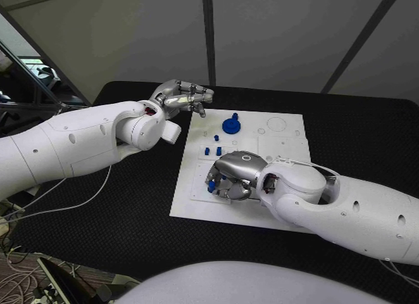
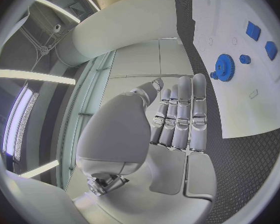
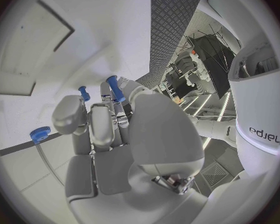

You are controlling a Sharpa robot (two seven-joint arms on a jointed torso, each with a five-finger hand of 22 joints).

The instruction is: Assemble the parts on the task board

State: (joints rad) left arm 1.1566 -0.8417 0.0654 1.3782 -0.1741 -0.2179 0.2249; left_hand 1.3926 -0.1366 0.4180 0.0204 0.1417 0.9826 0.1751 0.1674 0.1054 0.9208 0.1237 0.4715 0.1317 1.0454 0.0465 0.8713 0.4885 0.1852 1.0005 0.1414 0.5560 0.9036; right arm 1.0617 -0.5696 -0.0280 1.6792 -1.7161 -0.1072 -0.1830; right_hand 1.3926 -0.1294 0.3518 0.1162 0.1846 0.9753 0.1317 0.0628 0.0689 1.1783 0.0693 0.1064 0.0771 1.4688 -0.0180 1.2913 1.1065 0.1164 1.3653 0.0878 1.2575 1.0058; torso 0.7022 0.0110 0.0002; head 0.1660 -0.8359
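The white task board (image 1: 264,209) lies mid-table. My right hand (image 1: 233,177) hovers low over its near-left part, fingers curled down, holding nothing; a small blue peg (image 3: 115,88) peeks out under the fingers. Beyond it stand a second blue peg (image 3: 84,92) and a round-headed blue piece (image 3: 39,134). A blue gear (image 1: 231,125) stands at the board's far side, with small blue pegs (image 1: 212,151) nearer the middle. My left hand (image 1: 182,97) is raised off the board's far-left corner, fingers straight and side by side, holding nothing.
The left wrist view shows the board (image 2: 252,99) with the gear (image 2: 225,67), a small round part (image 2: 244,59) and two blue blocks (image 2: 253,30). Black table (image 1: 137,190) surrounds the board. A cable (image 1: 73,202) trails at the table's left.
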